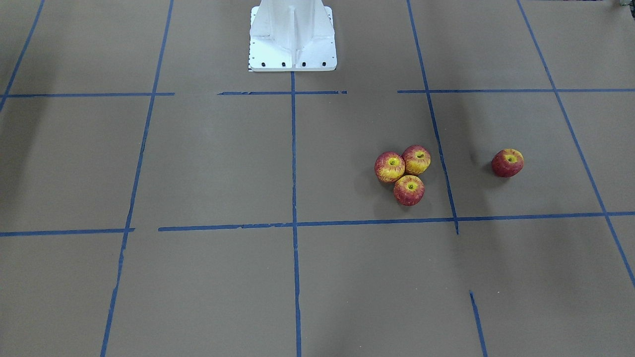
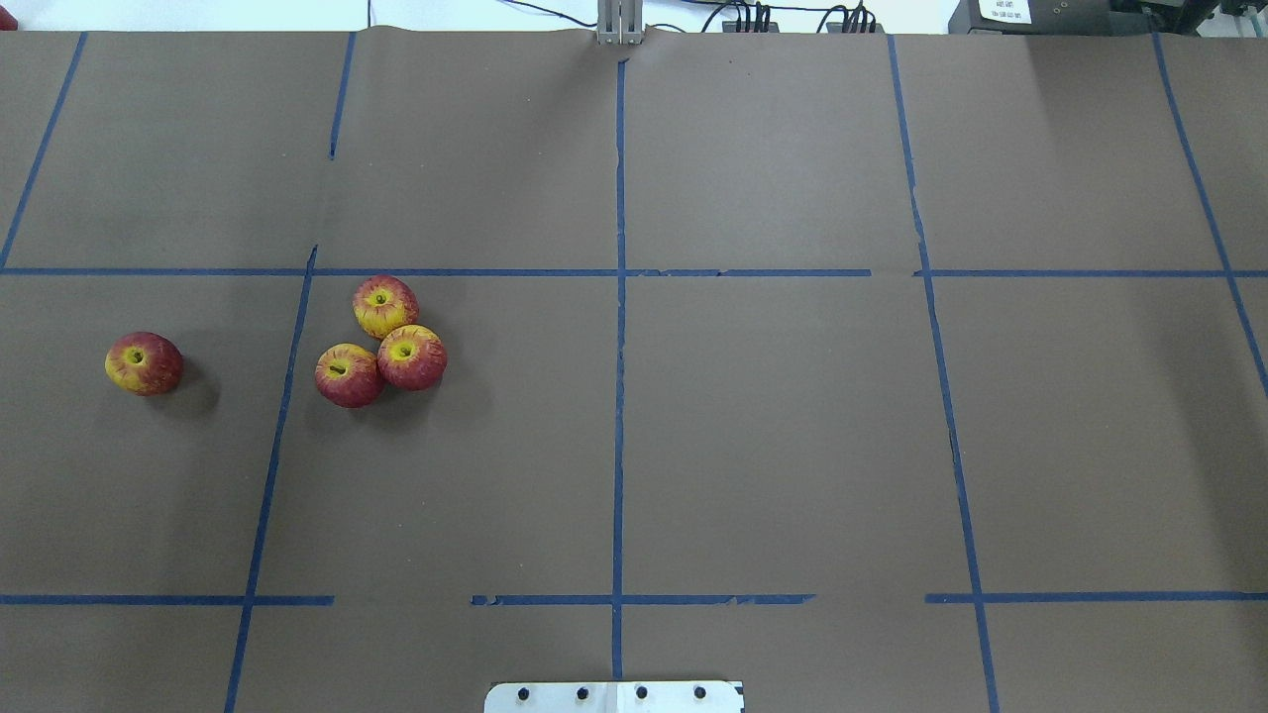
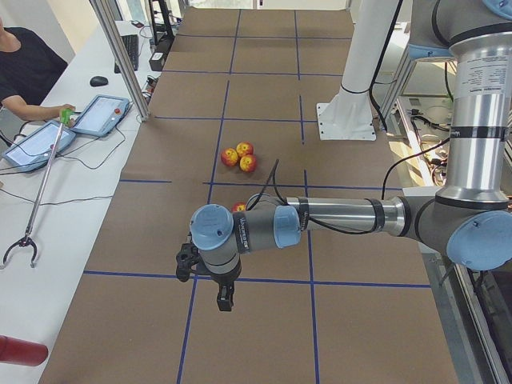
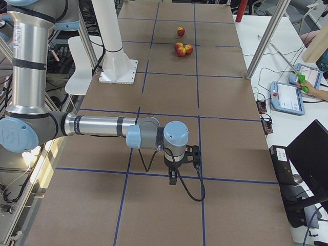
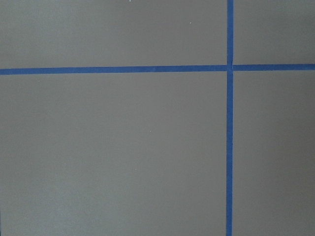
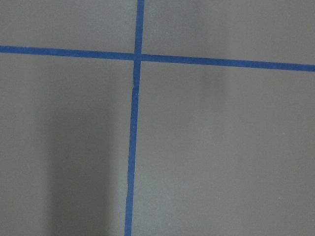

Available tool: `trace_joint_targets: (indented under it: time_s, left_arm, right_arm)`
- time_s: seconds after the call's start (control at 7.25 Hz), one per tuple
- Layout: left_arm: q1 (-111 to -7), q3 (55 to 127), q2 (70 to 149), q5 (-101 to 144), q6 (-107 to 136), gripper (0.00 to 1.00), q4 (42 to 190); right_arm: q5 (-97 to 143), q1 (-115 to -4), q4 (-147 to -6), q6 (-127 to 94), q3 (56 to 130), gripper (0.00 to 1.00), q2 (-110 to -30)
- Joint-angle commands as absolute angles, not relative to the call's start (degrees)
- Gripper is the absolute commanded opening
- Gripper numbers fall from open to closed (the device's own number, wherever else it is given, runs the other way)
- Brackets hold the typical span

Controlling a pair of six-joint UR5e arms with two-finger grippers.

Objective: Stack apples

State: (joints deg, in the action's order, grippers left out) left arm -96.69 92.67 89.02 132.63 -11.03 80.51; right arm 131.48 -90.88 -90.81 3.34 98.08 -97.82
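Count: we see four apples, two arms and one white pedestal base [image 1: 292, 34].

Three apples [image 2: 380, 305] [image 2: 349, 375] [image 2: 411, 356] are packed in a triangle and touch each other. They sit on the robot's left half of the table, in the grid cell just left of the centre tape line. The lone apple [image 2: 144, 363] is well apart from them, one cell further left across a blue line. All four rest directly on the table in a single layer.

Look: red skin with yellow patches and streaks, and a yellow hollow at the stem. The stem ends point up or nearly up.

Left gripper [image 3: 205, 282] and right gripper [image 4: 180, 165] each hang over the outer ends of the table, far from the fruit. They show only in the side views, so we cannot tell how their jaws stand. Both wrist cams show only brown paper and crossing tape.

Surface: the table [image 2: 792, 446] is covered in brown paper with a blue tape grid [image 2: 619, 396], and some of the lines are broken or offset.

Room: a white side bench holds teach pendants [image 3: 100, 114]. An operator in black [image 3: 24, 68] sits at it. Cables and aluminium frame posts run along the far edge.
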Motion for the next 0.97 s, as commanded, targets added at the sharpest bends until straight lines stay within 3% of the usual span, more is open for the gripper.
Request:
trace_joint_targets:
  time_s: [0.0,0.41,0.55,0.83]
  left_arm:
    - [-96.77,93.16,89.73,132.54,-10.46,1.0,80.51]
    - [-96.68,93.33,88.69,132.71,-10.81,1.0,82.68]
    - [-96.07,92.99,88.59,133.06,-10.29,1.0,90.88]
    - [-86.99,96.82,88.33,137.99,5.09,1.0,94.55]
  right_arm:
    - [131.48,-90.88,-90.79,3.34,98.09,1.0,-97.82]
    - [131.48,-90.88,-90.79,3.34,98.09,1.0,-97.82]
    - [131.48,-90.88,-90.88,3.34,98.09,1.0,-97.82]
    - [131.48,-90.88,-90.88,3.34,98.09,1.0,-97.82]
